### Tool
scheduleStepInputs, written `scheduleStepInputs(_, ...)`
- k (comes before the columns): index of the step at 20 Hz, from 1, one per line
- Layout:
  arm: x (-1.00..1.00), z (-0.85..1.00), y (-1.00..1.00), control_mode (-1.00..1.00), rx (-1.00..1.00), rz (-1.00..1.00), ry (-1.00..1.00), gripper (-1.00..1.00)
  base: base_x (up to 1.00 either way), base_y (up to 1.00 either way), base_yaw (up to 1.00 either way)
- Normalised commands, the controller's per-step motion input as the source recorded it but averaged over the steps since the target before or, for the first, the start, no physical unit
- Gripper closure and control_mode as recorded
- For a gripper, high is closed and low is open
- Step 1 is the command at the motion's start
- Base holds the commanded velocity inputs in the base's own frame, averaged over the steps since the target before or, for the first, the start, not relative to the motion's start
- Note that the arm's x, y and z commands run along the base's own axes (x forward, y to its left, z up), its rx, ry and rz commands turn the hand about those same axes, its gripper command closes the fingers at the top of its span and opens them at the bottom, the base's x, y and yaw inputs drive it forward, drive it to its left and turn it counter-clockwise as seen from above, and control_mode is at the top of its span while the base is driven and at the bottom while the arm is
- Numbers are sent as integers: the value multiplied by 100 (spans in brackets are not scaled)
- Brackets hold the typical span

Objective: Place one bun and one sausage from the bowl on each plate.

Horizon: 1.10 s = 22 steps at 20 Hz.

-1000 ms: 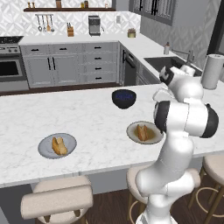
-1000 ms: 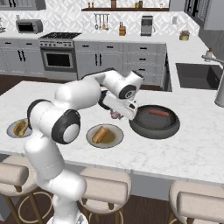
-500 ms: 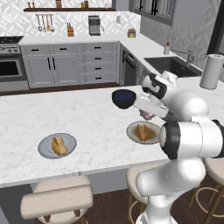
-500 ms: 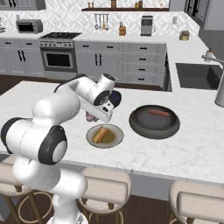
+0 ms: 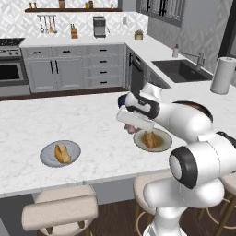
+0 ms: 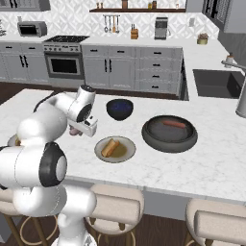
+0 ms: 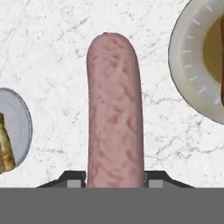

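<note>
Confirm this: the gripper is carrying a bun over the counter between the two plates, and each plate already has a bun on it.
Wrong on the load: the gripper is shut on a sausage, not a bun, as the hand view shows. It hangs over the counter between the plates, each already holding a bun.

You get even, bright, shadeless rendered light in all views. No dark patches sit under the plates [image 5: 60,154]. The counter [image 6: 192,168] shows no glare. The sausage [image 7: 114,109] looks coarse and pixelated up close, from 12 to 6 o'clock.
</note>
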Motion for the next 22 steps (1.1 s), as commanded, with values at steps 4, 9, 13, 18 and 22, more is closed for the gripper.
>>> scheduleStepInputs(4, 0, -19, 100, -100, -8, 0, 6, 100, 0, 0, 0)
scheduleStepInputs(9, 0, -17, 100, -100, -9, 0, 2, 100, 0, 0, 0)
scheduleStepInputs(13, 0, -16, 100, -100, -6, 0, 0, 100, 0, 0, 0)
scheduleStepInputs(18, 1, -20, 84, -100, -8, -1, 0, 100, 0, 0, 0)
scheduleStepInputs(22, 17, -15, 56, -100, -5, -1, 0, 100, 0, 0, 0)
